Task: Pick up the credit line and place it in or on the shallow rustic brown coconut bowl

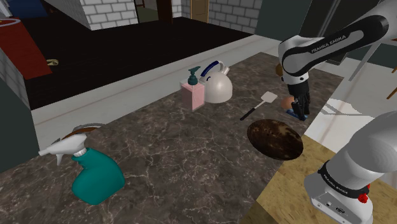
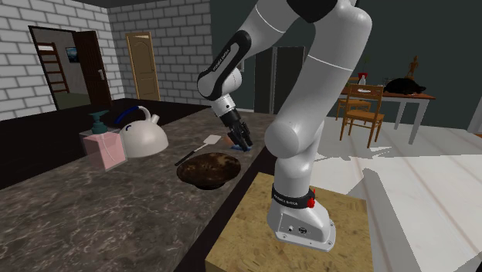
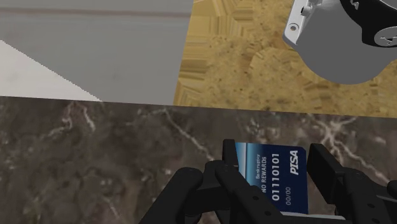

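At the right end of the worktop, as the shoulder view shows it, the end effector hangs low with its fingers pointing down. It is closed on the credit card, which the wrist view shows as a blue printed card clasped between the two black fingers. The card lies flat in the grip with its printed face to the wrist camera. A blue sliver of it shows under the fingers in the shoulder view and the second exterior view. Whether its underside touches the marbled surface or has just left it, I cannot quite tell from these angles.

The coconut bowl, dark, brown and shallow, sits near the end effector, just to the near left of it in the shoulder view, beside the wooden stand. A white spatula lies close by on the far side of the bowl.

The card is likely very light, thin and stiff, with slick faces. It should need little force but could swivel or slide between the pads if pinched near a corner. The best hold is probably across two opposite edges near the middle, which is roughly how the fingers sit now, and its weight should not trouble the grip. With such a low rim, the bowl should accept the card from a short carry over its centre. The release should be low, so the card does not skate over the edge.
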